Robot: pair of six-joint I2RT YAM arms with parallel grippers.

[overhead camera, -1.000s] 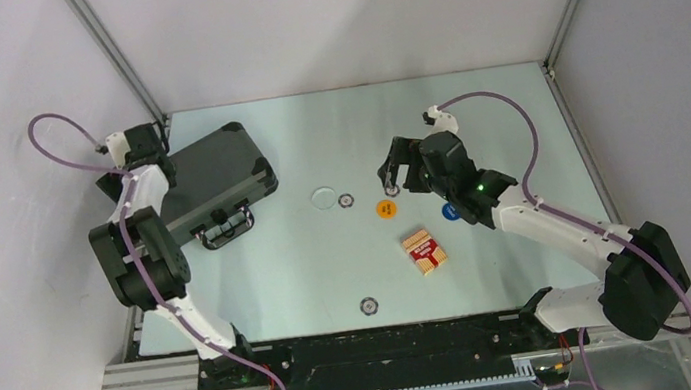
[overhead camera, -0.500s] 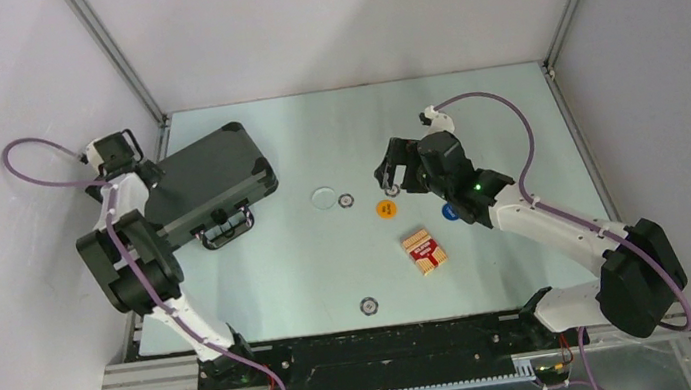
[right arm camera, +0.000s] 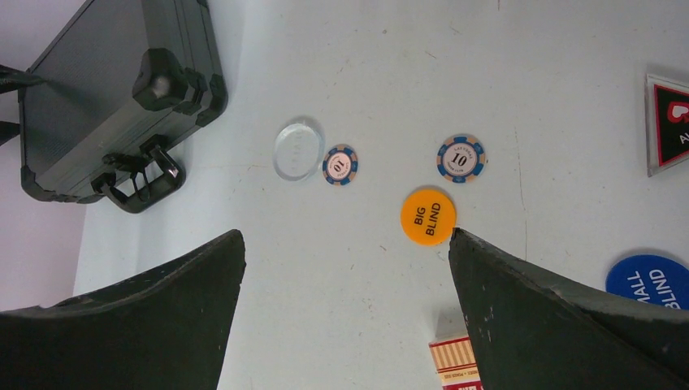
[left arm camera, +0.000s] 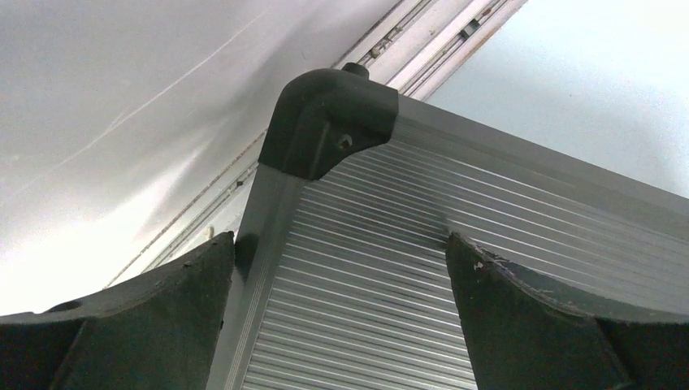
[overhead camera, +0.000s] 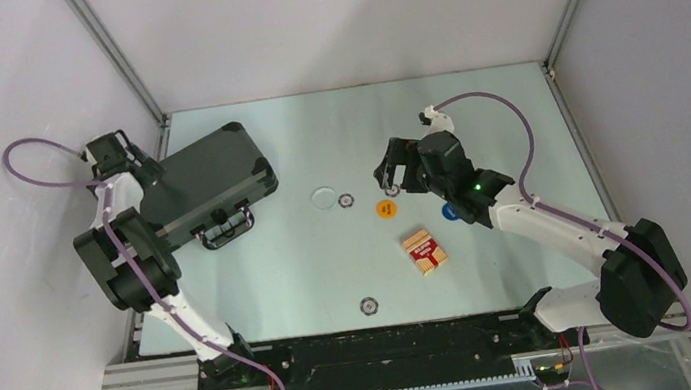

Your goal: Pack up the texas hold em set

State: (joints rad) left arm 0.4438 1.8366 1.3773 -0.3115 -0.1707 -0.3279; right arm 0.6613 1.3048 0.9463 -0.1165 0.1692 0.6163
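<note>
Briefcase sits closed in the upper left of top view, flat on table, w/ handle pointing toward lower centre. L gripper is at the case's far-left corner, by the left wall. In L wrist view its fingers stand wide apart, released, w/ the ribbed lid and black corner cap btwn them. Can't tell if either finger touches the case; nothing is grasped.

R gripper hangs right of centre in top view, spread wide and empty. R wrist view looks down btwn its fingers onto loose pieces:
- orange button marked BIG BLIND, near the middle
- chip marked 10, just above it
- second chip further left, right beside clear disc
- blue button at the right edge, partly cut off
- dark marker at the upper right edge, only partly in frame

Card deck, red-patterned and a bit skewed, lies below the orange button in top view. Third chip sits alone near bottom centre of the table, well apart from the rest. All loose pieces lie outside the case.
</note>
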